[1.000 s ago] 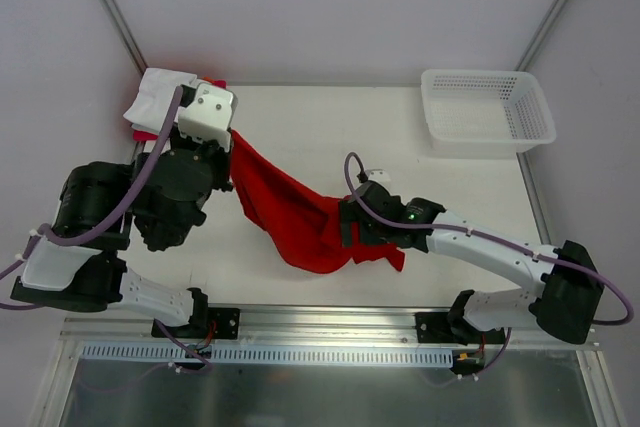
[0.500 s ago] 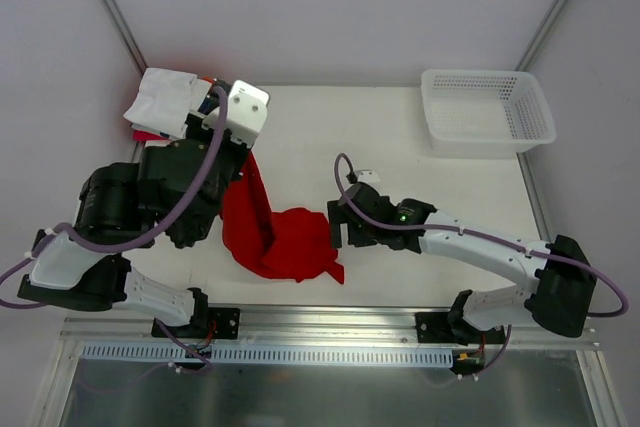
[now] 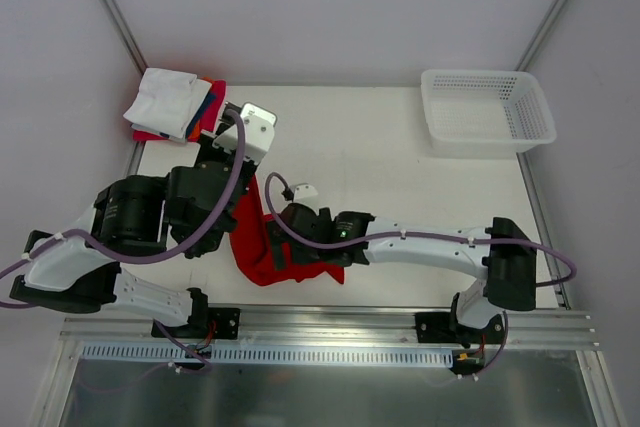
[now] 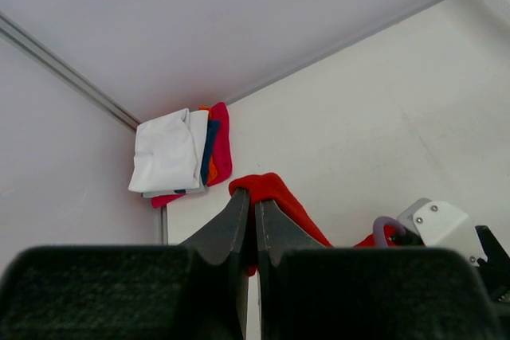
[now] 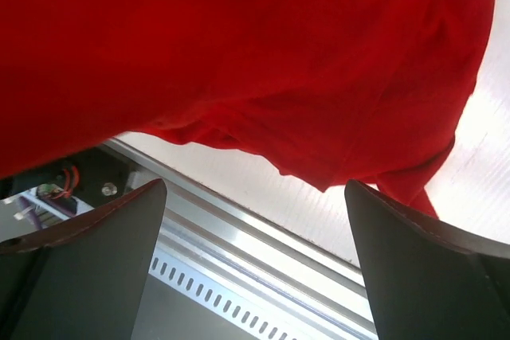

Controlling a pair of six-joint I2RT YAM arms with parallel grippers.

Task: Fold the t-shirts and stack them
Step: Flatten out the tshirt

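Observation:
The bright red t-shirt [image 3: 262,252] lies bunched near the table's front left, with one end lifted. My left gripper [image 4: 253,197] is shut on that raised fold of red cloth [image 4: 275,190]; in the top view the left gripper [image 3: 244,185] is mostly hidden under its own arm. My right gripper [image 5: 255,189] is wide open and holds nothing, with the red shirt [image 5: 263,45] hanging just above its fingers. In the top view it [image 3: 284,243] sits against the heap. The folded stack [image 3: 172,103], white on top, lies in the far left corner and also shows in the left wrist view [image 4: 179,153].
A white mesh basket [image 3: 487,112] stands at the far right. The metal rail [image 5: 263,252] runs along the table's front edge below my right gripper. Both arms crowd the front left, and the right arm [image 3: 430,244] stretches across the front.
My right gripper has swept left across the table to the left arm. My left gripper has barely moved. The shirt, stretched between them before, has gathered into a heap.

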